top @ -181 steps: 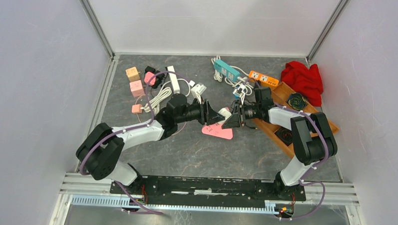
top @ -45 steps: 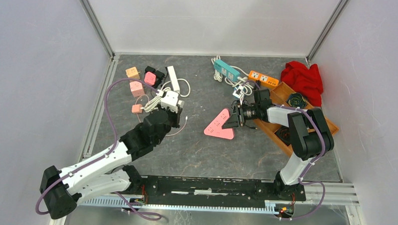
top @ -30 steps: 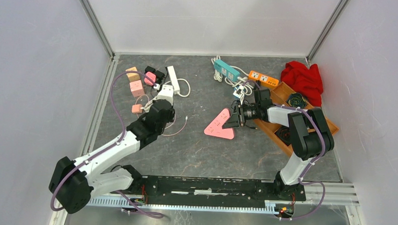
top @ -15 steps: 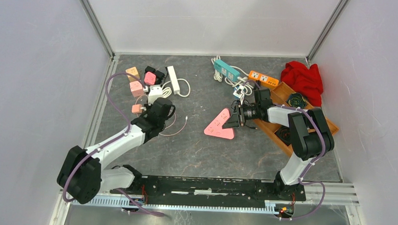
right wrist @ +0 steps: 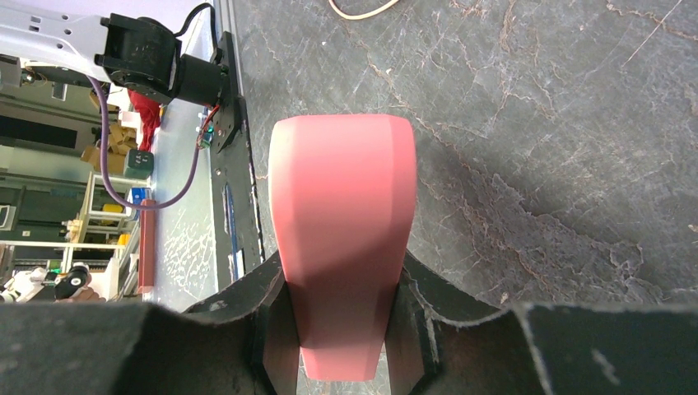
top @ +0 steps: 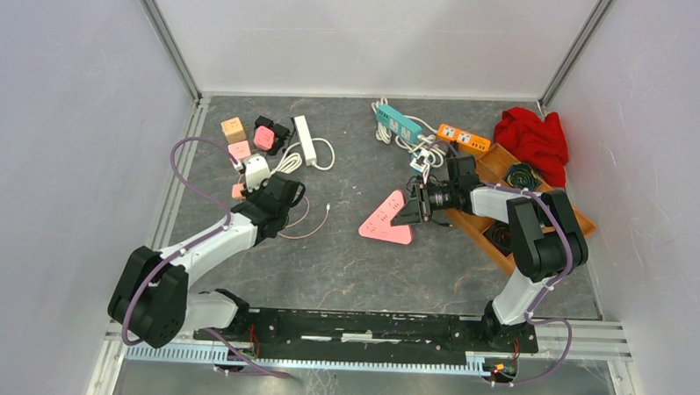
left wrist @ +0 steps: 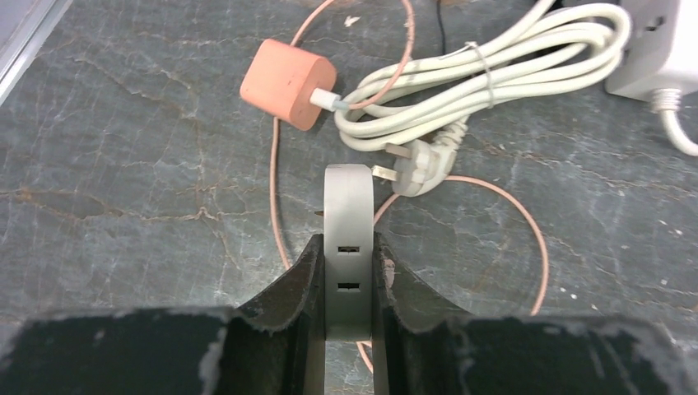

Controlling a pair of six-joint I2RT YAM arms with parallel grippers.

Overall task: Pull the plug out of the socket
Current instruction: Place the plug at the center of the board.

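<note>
The plug (top: pixel 257 170) is a white-grey block with two small slots on its edge, and my left gripper (top: pixel 264 184) is shut on it above the left part of the table. In the left wrist view the plug (left wrist: pixel 348 214) stands clamped between both fingers of the left gripper (left wrist: pixel 348 245). It is apart from the socket. The socket (top: pixel 383 221) is a pink triangular block at the table's middle. My right gripper (top: pixel 414 208) is shut on its right corner. From the right wrist, the socket (right wrist: pixel 342 197) fills the gap of the right gripper (right wrist: pixel 342 267).
Below the held plug lie a salmon adapter (left wrist: pixel 288 82), a coiled white cable (left wrist: pixel 477 74) and a thin pink cable (left wrist: pixel 276 206). A white strip (top: pixel 305 140), teal strip (top: pixel 398 123), orange strip (top: pixel 463 136), red cloth (top: pixel 533 138) and wooden tray (top: pixel 482 228) sit at the back and right.
My left arm has swung left across the table with the white plug in its grip, away from the pink socket. The right arm and the socket have not moved.
</note>
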